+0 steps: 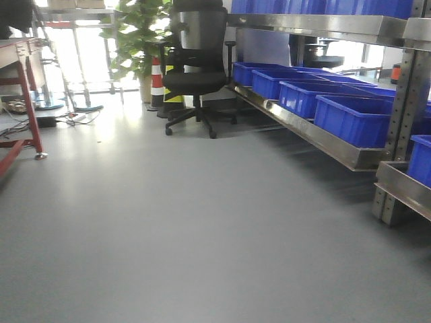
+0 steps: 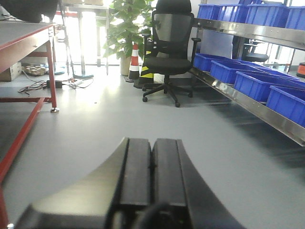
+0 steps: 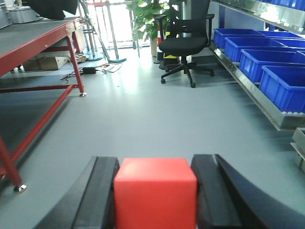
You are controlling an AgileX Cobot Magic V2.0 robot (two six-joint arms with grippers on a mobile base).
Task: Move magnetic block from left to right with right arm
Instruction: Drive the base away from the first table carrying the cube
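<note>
The red block (image 3: 155,195) is clamped squarely between the fingers of the right pincer (image 3: 155,167), pointed toward the office chair (image 3: 187,43), while the left pincer (image 2: 152,162) is seen pressed together, empty.

I see a smooth grey floor (image 1: 168,235) that fills most of each view, with pale reflections on it. At the far end, bright daylight comes through tall windows (image 1: 87,54) and washes out that part. A black office chair (image 1: 196,67) stands there on its wheels, near a leafy green plant (image 1: 138,33) and a red-and-white traffic cone (image 1: 157,81). Along the right side runs a steel shelf rack (image 1: 407,108) that holds rows of blue plastic bins (image 1: 350,118). On the left stands a red-framed table (image 3: 33,36), and some cables (image 1: 77,118) lie on the floor beyond it.
</note>
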